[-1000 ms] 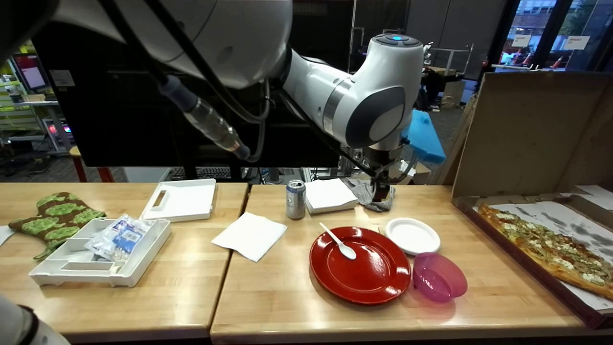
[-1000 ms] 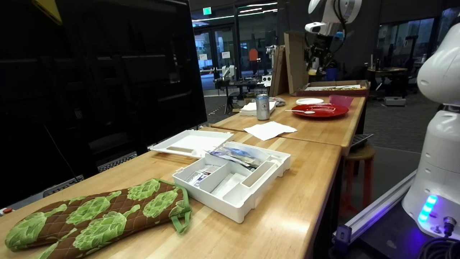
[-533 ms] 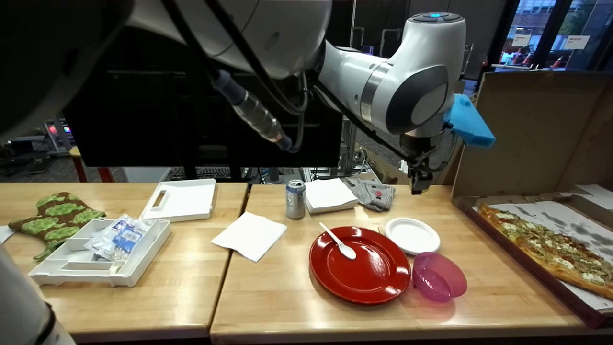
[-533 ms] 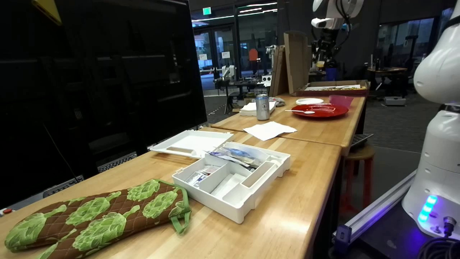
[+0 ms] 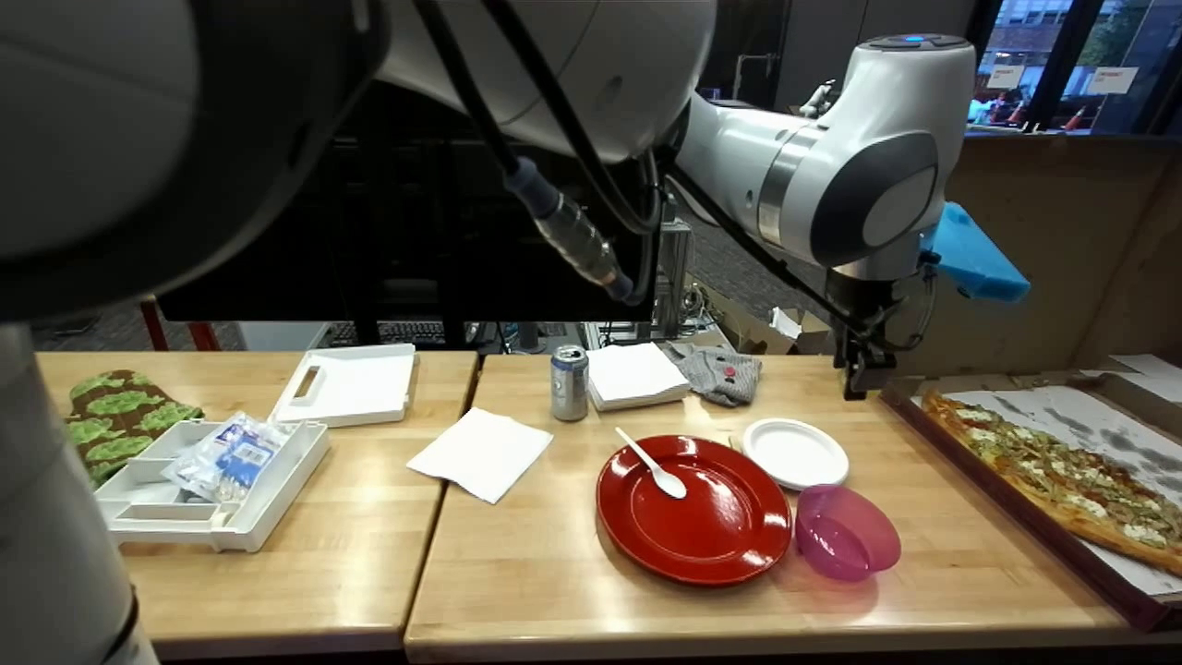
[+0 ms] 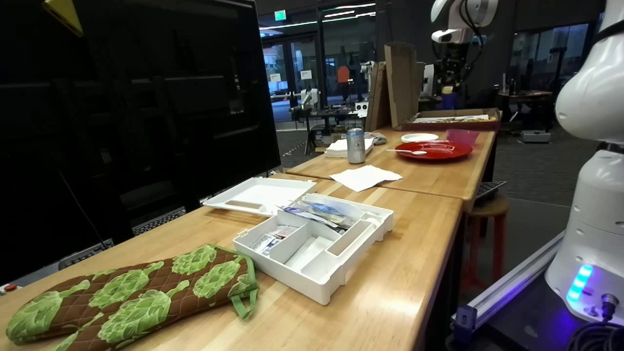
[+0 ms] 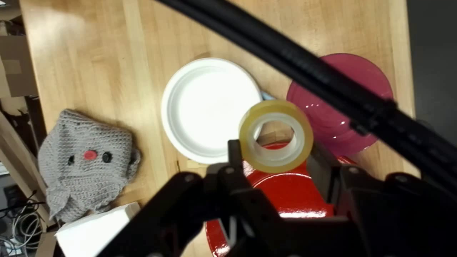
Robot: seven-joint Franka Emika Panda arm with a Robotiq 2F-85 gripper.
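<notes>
Between the clasping jaws, yellow tape roll (image 7: 276, 107), hole facing the wrist view, axis roughly upright

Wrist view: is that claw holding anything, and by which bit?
Yes: the claw holds a tape roll by its outer rim, pinched from two opposite sides.

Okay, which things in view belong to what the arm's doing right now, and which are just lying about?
Part of the job:
gripper, shut on the roll of yellowish tape

Seemingly just lying about:
red plate
white spoon
white plate
pink bowl
drink can
grey knitted item
napkin stack
loose napkin
pizza
oven mitt
white case
</notes>
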